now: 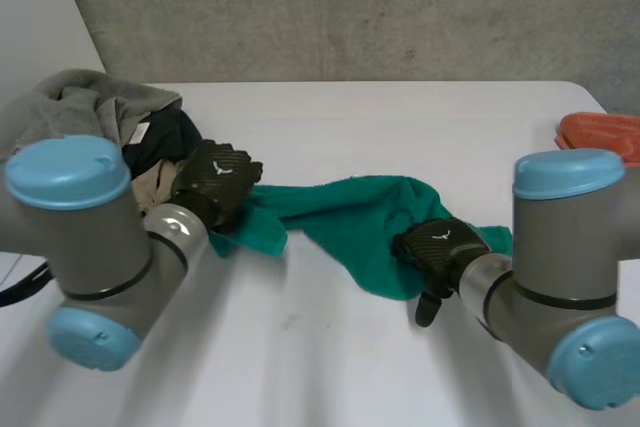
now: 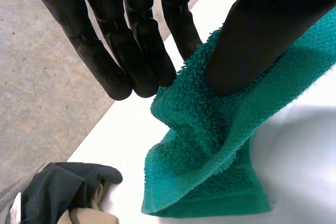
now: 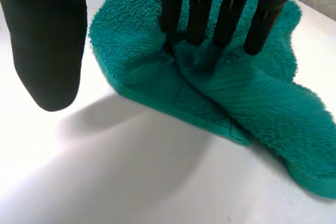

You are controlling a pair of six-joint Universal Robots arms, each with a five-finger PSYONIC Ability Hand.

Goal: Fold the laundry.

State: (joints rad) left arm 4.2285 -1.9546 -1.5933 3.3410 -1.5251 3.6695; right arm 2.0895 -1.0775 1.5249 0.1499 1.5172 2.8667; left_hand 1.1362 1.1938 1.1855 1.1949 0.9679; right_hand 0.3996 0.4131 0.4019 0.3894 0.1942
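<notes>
1. The left hand [image 1: 215,179] holds one end of the green towel [image 1: 340,209], pinched between its thumb and its straight fingers [image 2: 136,56].
2. The right hand [image 1: 440,245] is open. Its straight fingers [image 3: 199,9] press down on the towel's other part, with the thumb out to the side.
3. The towel lies bunched on the white table [image 1: 400,127], running from 9 o'clock to 3 o'clock between the hands.
4. A pile of clothes [image 1: 100,102] sits at 10 o'clock from the towel.
5. An orange thing [image 1: 600,132] lies at 2 o'clock, at the table's edge.
</notes>
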